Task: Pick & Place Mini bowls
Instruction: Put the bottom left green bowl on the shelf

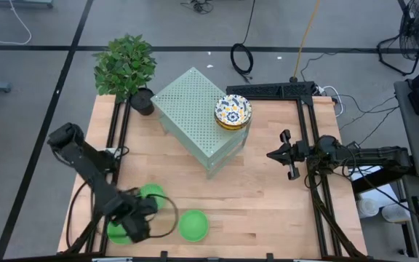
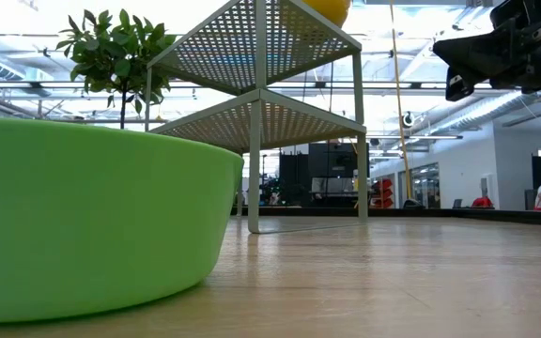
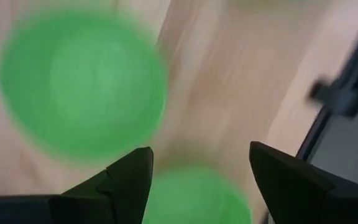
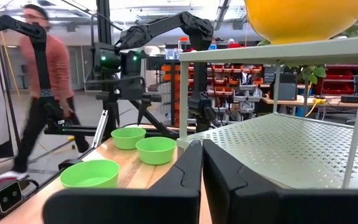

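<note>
Left gripper (image 1: 138,218) hangs with fingers spread over three green mini bowls (image 1: 193,225), well apart from the perforated shelf (image 1: 195,116). They look light and slick, so I'd pinch a rim.

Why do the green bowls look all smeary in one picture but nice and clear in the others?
In the left wrist view the green bowl is streaked and fuzzy, as is the wood around it, while the left tool, open, looks sharp. In the right wrist view the three green bowls are crisp, though the walking person is blurred. In the low view one bowl fills the foreground.
</note>
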Controlling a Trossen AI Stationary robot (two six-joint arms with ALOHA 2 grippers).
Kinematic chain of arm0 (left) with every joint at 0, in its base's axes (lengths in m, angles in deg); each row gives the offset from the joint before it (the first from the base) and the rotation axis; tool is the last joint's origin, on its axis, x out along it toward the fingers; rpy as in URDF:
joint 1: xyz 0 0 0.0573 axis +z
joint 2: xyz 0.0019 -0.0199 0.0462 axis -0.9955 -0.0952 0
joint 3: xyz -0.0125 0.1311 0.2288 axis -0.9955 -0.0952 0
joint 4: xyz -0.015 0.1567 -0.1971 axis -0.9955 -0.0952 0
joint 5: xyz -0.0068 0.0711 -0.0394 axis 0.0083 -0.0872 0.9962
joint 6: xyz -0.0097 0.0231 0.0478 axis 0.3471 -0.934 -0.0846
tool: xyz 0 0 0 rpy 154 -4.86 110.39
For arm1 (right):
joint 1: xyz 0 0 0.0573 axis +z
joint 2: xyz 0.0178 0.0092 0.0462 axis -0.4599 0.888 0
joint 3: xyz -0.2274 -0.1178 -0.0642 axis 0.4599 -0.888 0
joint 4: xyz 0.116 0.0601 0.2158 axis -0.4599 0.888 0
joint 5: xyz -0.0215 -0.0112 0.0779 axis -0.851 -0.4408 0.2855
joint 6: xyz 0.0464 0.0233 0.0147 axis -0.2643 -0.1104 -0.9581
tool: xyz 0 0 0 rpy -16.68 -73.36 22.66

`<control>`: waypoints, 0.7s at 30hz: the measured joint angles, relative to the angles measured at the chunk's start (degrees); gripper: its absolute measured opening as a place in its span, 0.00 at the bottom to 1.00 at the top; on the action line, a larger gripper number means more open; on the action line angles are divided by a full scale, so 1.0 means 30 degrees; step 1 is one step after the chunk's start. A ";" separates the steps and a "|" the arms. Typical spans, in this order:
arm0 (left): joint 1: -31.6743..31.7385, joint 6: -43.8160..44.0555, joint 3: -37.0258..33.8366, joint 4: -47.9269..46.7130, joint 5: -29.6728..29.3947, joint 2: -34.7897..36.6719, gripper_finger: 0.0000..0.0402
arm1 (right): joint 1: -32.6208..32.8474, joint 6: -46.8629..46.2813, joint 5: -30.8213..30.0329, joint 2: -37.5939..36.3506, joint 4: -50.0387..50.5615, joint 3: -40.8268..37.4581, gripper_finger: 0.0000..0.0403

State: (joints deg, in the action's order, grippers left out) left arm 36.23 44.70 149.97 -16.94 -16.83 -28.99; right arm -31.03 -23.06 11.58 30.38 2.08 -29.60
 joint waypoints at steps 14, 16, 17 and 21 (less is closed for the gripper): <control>-0.3951 1.5862 -0.0009 0.1291 0.2220 -0.2110 0.67 | 0.0002 0.0363 0.0004 0.0000 -0.0018 0.0000 0.00; -0.3958 1.6117 -0.0009 0.1250 0.2217 -0.2465 0.67 | 0.0002 0.0510 -0.0002 0.0000 -0.0025 0.0000 0.00; -0.3958 1.6107 -0.0009 0.1158 0.2158 -0.2604 0.67 | 0.0002 0.0581 -0.0018 0.0000 -0.0025 0.0000 0.00; -0.3740 1.6085 -0.0023 0.1344 0.2126 -0.2954 0.67 | 0.0002 0.0908 -0.0046 0.0000 -0.0025 0.0000 0.00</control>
State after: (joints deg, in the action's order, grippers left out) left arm 25.01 92.95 149.90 -12.91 -10.45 -37.85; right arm -31.02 -20.34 11.44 30.38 2.01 -29.60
